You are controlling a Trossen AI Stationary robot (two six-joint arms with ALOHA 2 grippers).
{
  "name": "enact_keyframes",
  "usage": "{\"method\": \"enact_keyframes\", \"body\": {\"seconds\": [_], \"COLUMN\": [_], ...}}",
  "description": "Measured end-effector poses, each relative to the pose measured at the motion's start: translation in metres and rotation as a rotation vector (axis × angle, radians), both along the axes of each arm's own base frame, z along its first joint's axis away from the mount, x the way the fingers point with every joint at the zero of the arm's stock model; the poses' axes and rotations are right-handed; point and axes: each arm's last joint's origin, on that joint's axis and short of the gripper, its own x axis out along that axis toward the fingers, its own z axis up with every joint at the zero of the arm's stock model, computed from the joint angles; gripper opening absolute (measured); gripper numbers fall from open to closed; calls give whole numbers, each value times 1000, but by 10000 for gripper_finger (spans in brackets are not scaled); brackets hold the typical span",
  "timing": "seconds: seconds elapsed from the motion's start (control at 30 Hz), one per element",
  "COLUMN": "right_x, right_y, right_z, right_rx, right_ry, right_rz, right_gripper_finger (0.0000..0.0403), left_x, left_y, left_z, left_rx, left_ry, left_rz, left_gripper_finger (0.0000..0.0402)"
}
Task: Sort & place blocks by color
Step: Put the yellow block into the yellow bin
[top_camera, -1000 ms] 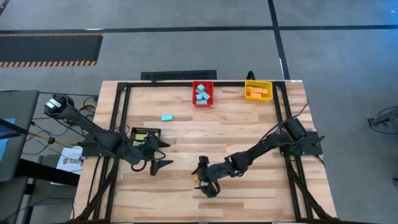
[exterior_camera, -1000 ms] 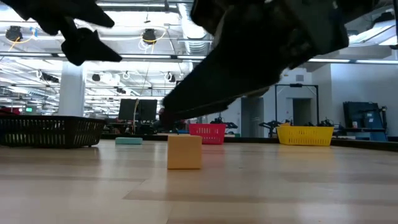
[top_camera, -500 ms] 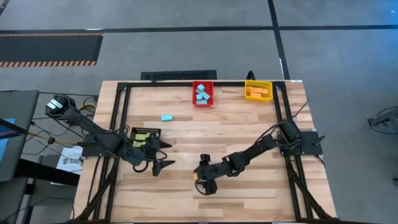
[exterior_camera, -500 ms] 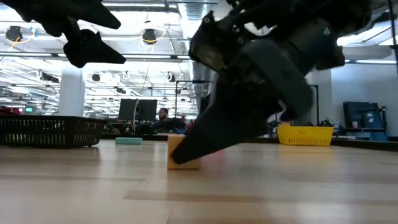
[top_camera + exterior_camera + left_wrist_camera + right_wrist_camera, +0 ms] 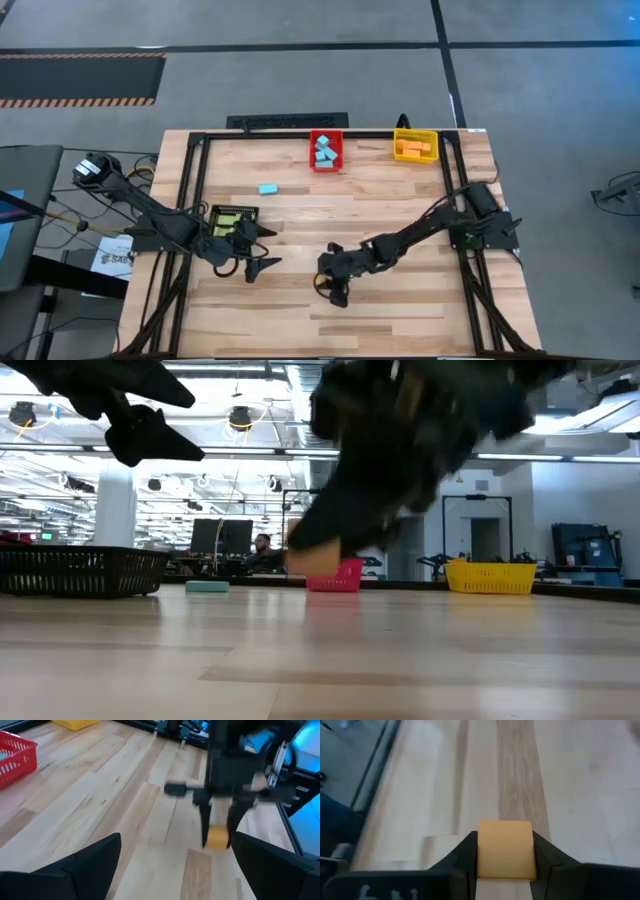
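A small orange block (image 5: 505,851) hangs just above the table's near middle, with my right gripper (image 5: 335,288) shut on it. The low view shows the block (image 5: 315,560) off the wood. My left gripper (image 5: 272,249) stands open and empty to the block's left, beside the black bin (image 5: 233,219). One light blue block (image 5: 268,189) lies flat on the table at the far left. The red bin (image 5: 326,151) holds light blue blocks. The yellow bin (image 5: 415,146) holds orange ones. My right gripper pinches the orange block by two opposite side faces (image 5: 481,852) between its two fingers (image 5: 204,827). The fingers slant down at it from the table's right side. The block is lifted clear of the table and sits nearly level in the hold.
The red and yellow bins stand at the table's far edge, the black bin at the left. A black frame (image 5: 200,180) runs round the table's edges. Bare wood lies between the held block and the far bins.
My right gripper has rolled at the wrist, shut on the orange block and raised it off the table, where it stood a second ago. The block now hangs clear, above the table's near middle.
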Motion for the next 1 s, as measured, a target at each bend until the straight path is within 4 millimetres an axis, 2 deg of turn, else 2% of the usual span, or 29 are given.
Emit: {"method": "enact_keyframes", "body": {"seconds": [0.13,0.27,0.4,0.53,0.73,0.87,1.0], "right_x": [-16,-41,-71,-101,-138,-161,-187], "right_y": [-11,-36,-73,-117,-199,-264,-327], "right_z": [37,78,109,127,132,124,107], "right_rx": [-20,-59,-56,-72,-155,-178,-184], "right_ry": [51,114,226,343,530,625,697], "right_rz": [-79,-220,-393,-547,-822,-967,-1076], "right_gripper_finger": [122,122,122,122,122,122,122], "left_x": [0,4,11,18,26,28,28], "left_y": [2,10,24,42,73,91,105], "left_z": [-1,-2,-1,1,4,5,5], "left_rx": [40,86,101,94,74,41,-15], "left_ry": [19,40,41,26,12,-2,-21], "left_rz": [-12,-20,2,38,119,202,327], "left_gripper_finger": [366,366,366,366,366,366,366]}}
